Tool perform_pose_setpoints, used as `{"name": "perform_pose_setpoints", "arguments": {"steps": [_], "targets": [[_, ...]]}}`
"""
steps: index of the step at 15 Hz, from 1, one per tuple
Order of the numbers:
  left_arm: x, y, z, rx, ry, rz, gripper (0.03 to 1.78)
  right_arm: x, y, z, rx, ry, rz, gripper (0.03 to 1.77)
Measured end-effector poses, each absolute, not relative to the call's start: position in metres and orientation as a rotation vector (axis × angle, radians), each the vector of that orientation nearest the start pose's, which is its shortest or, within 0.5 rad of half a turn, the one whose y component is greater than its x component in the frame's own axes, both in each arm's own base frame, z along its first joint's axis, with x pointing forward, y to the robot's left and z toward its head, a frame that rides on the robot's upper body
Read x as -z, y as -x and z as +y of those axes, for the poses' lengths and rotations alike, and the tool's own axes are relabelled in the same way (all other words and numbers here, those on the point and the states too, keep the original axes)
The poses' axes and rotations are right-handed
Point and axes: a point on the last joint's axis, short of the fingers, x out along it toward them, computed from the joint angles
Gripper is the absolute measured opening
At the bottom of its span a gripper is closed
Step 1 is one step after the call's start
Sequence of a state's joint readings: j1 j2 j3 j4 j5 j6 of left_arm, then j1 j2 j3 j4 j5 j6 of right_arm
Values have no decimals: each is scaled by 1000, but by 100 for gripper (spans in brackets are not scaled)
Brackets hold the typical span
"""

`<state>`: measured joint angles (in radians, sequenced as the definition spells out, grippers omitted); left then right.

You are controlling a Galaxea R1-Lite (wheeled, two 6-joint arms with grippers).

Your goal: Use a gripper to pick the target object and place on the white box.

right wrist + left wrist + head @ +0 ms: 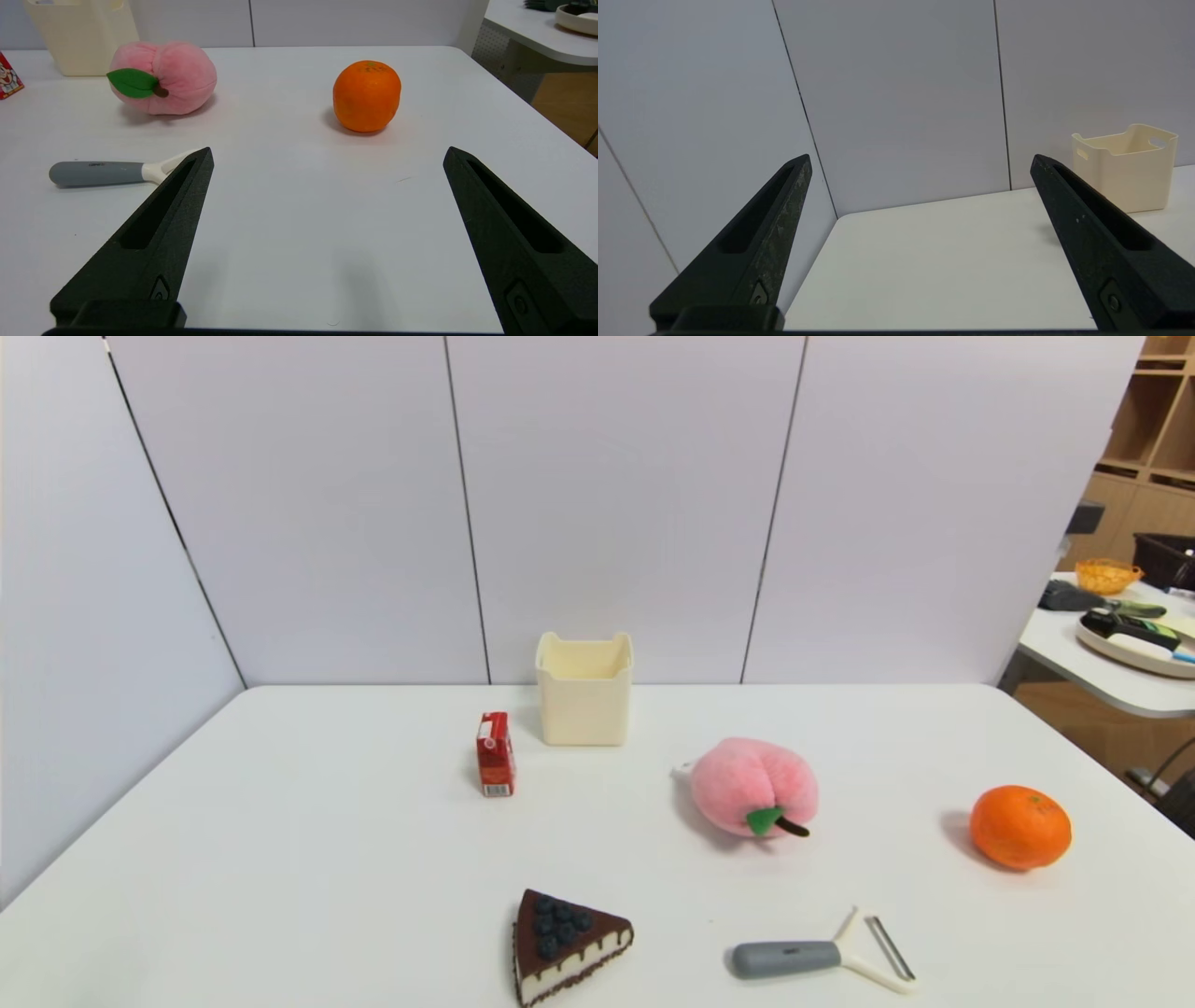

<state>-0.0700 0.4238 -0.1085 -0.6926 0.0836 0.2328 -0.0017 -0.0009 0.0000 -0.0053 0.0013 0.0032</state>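
The cream white box (pixel 583 691) stands at the back middle of the table, its top open. It also shows in the left wrist view (pixel 1125 168) and in the right wrist view (pixel 79 37). No tan-brown grooved lump appears in any view; the target object is hidden or out of view. My left gripper (pixel 920 158) is open, facing the table's far left corner, holding nothing. My right gripper (pixel 329 150) is open above bare table, short of the orange, with nothing between its fingers. Neither gripper shows in the head view.
A small red carton (pixel 495 754) stands left of the box. A pink plush peach (pixel 754 787), an orange (pixel 1019 826), a chocolate cake slice (pixel 565 943) and a grey-handled peeler (pixel 822 954) lie on the table. Grey panels wall the back and left. A second table (pixel 1102 681) stands at right.
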Motion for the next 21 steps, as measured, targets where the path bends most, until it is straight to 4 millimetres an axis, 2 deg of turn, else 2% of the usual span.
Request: {"name": "perform_pose_setpoints", "arguments": {"steps": [6,9,13,15,21], "targets": [[-136,15,1,-56,-227,-380,169,-76,23,0,0,-3,-6,170],[-109,22,0,-17,-230,-259,169,-76,23,0,0,-3,-7,170],[-83,23,0,19,-208,-69,169,-76,23,0,1,-3,-6,170],[-76,23,-1,38,-167,-11,169,-76,23,0,0,-3,-7,170],[-76,23,0,-2,-26,-4,169,-76,23,0,0,-4,-6,170]]}}
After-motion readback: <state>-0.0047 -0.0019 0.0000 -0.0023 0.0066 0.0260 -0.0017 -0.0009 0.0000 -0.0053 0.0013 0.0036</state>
